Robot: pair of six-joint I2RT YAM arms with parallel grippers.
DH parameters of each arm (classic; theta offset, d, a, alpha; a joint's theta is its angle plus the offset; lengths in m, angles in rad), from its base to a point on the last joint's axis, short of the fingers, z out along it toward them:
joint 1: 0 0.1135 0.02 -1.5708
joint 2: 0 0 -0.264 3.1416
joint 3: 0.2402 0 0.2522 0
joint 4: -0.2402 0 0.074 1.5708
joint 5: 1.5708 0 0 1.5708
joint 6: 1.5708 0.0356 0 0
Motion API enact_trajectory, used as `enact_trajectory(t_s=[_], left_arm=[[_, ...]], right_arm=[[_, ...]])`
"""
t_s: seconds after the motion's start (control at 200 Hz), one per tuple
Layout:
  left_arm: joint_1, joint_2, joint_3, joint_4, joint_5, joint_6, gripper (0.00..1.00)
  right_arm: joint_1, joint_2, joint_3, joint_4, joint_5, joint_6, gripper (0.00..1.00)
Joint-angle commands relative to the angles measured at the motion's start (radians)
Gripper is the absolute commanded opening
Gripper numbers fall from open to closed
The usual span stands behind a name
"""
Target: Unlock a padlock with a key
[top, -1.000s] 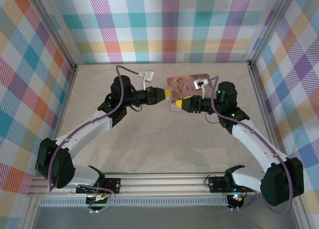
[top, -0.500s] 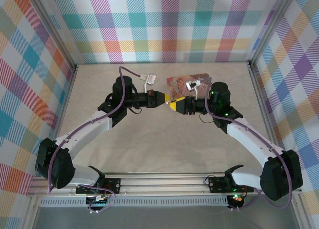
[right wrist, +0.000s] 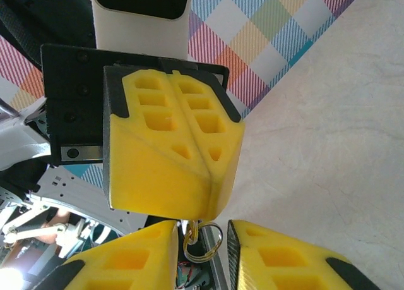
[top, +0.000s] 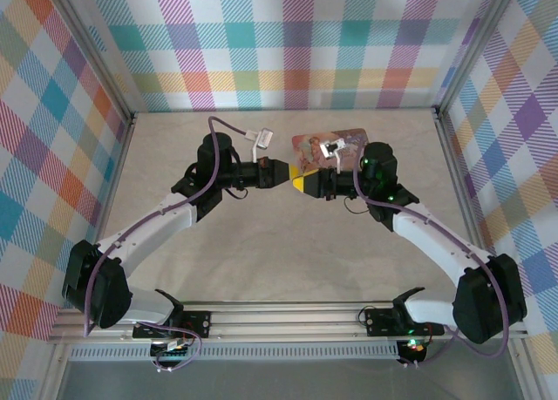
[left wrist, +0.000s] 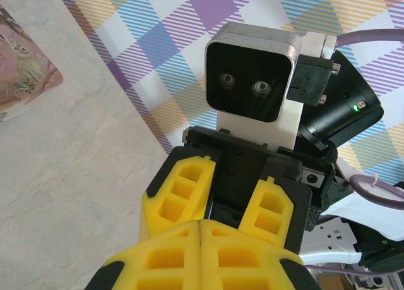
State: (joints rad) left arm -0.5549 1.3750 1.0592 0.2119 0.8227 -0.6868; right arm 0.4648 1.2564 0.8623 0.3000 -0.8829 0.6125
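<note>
Above the middle of the table my two grippers meet tip to tip. The left gripper (top: 289, 173) (left wrist: 202, 230) is shut, its yellow fingertips (right wrist: 189, 170) pressed together. A metal key ring (right wrist: 219, 237) hangs out from under those tips. What is pinched inside is hidden, so I cannot make out the padlock or the key. In the right wrist view my right gripper (right wrist: 202, 230) is open, one finger on each side of the ring and a little apart from it. The right gripper (top: 302, 183) faces the left one.
A pink illustrated box (top: 324, 145) (left wrist: 22, 69) lies flat on the table just behind the grippers. Checked walls close in the table at the back and both sides. The right wrist camera housing (left wrist: 252, 81) looms close in the left wrist view.
The right arm has swung left until its fingertips reach the left gripper's tips, and its jaws have narrowed round the ring. The left arm has stayed put.
</note>
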Motion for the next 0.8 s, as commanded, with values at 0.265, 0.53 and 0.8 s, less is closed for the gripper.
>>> enact_trajectory(t_s=[0.265, 0.53, 0.8], left_arm=[[-0.007, 0.009, 0.019, 0.017, 0.026, 0.009, 0.00], [0.006, -0.010, 0.035, -0.003, -0.046, 0.003, 0.30], [0.034, -0.050, -0.065, 0.167, -0.119, -0.140, 0.48]], right_arm=[[0.006, 0.003, 0.035, 0.013, 0.015, -0.016, 0.04], [0.006, -0.034, 0.008, -0.089, 0.076, -0.067, 0.00], [0.008, -0.083, -0.079, 0.045, 0.190, 0.045, 0.00]])
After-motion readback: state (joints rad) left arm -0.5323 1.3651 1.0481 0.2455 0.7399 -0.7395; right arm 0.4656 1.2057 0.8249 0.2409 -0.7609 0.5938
